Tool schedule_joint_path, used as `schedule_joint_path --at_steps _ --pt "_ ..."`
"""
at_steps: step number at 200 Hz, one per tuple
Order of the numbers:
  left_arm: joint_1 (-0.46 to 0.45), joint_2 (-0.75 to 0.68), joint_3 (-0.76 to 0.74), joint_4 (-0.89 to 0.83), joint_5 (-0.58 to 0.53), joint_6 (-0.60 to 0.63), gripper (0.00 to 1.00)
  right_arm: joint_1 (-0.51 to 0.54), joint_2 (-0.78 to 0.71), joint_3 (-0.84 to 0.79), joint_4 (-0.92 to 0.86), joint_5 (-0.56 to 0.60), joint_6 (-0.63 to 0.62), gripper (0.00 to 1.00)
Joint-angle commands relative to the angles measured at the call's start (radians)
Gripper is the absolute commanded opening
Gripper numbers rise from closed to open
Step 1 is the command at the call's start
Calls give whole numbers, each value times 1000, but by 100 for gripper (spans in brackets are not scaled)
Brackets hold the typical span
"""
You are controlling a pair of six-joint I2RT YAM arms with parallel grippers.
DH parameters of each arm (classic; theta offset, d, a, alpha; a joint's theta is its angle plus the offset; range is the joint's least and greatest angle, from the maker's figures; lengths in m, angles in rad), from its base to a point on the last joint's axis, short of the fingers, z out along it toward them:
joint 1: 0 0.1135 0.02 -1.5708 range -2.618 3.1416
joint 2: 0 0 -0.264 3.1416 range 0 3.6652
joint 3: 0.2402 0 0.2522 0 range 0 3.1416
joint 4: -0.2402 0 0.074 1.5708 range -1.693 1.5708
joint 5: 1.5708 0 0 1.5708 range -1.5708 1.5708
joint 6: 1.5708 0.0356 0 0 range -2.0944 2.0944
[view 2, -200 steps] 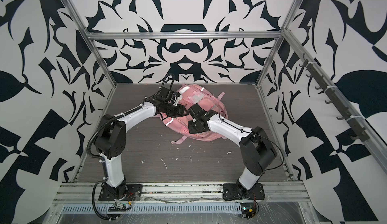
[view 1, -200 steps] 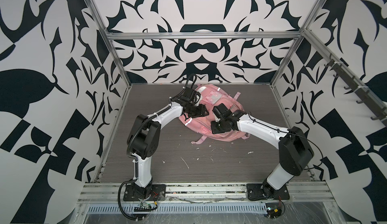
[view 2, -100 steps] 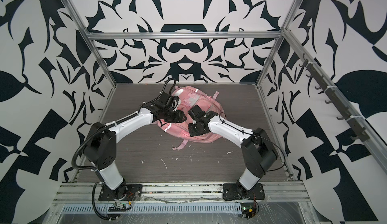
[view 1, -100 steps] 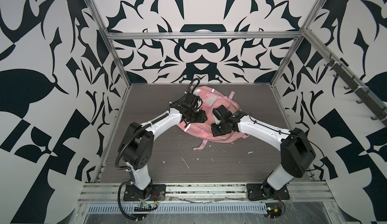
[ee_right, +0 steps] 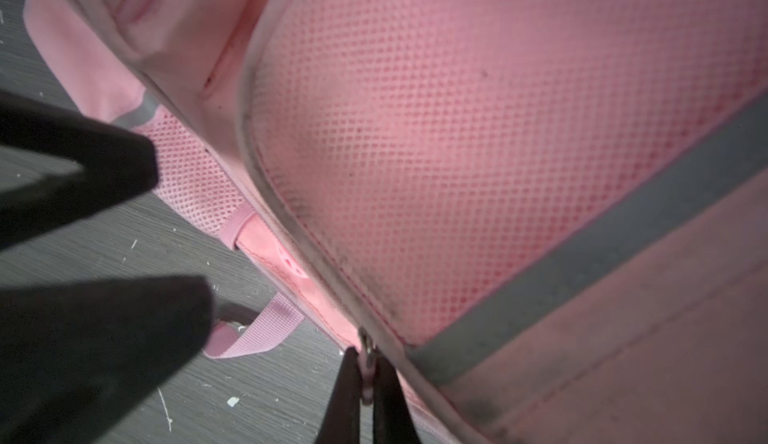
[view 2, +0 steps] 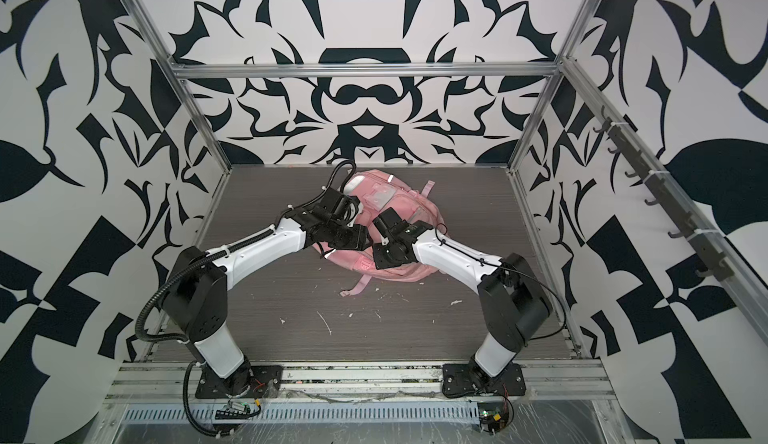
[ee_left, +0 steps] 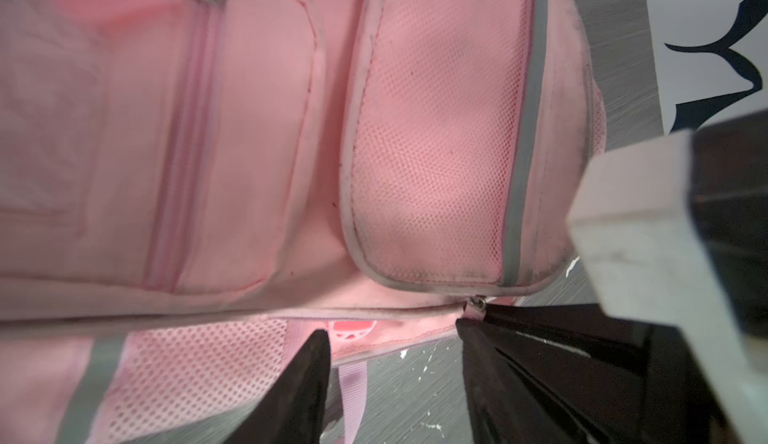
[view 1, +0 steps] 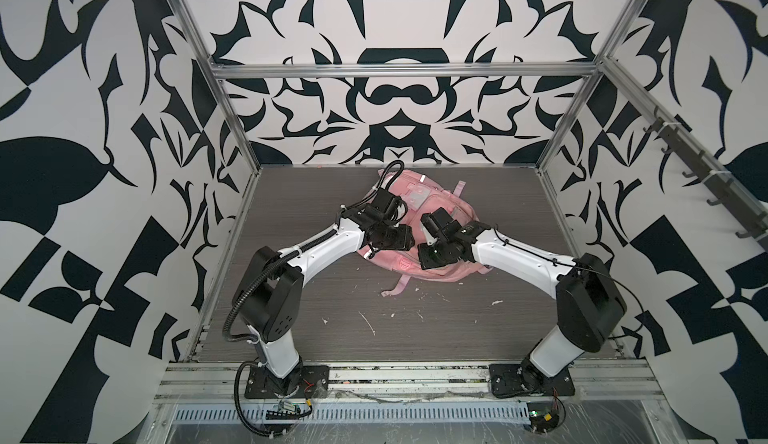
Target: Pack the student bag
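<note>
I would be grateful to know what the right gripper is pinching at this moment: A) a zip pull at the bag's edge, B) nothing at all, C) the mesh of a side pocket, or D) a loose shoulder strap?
A: in the right wrist view the right gripper is shut on the pink zip pull at the edge of the student bag.

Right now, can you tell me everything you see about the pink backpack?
The student bag is soft pink fabric, a bit grubby, lying on the grey table. It has zip pockets, a mesh pocket crossed by a silver strip, a clear patch and a loose strap trailing out. The right gripper is shut on a zip pull at its edge; the open left gripper is beside it.
</note>
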Motion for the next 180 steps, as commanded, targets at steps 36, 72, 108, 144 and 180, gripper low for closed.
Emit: schedule_joint_path --at_steps 36,72,108,144,180 --pt "22 87 -30 118 77 -112 54 -3 -59 -16 65 -10 -3 0" --pt "69 83 -82 214 106 -165 53 -3 -65 -28 74 -22 -1 0" --pt "84 94 -83 275 127 -200 51 -3 -51 -24 79 -44 1 0" --pt "86 147 -25 245 152 -196 31 -1 -47 -19 79 -37 -1 0" --pt "109 136 1 185 127 -150 1 -10 -55 -19 45 -3 -25 0"
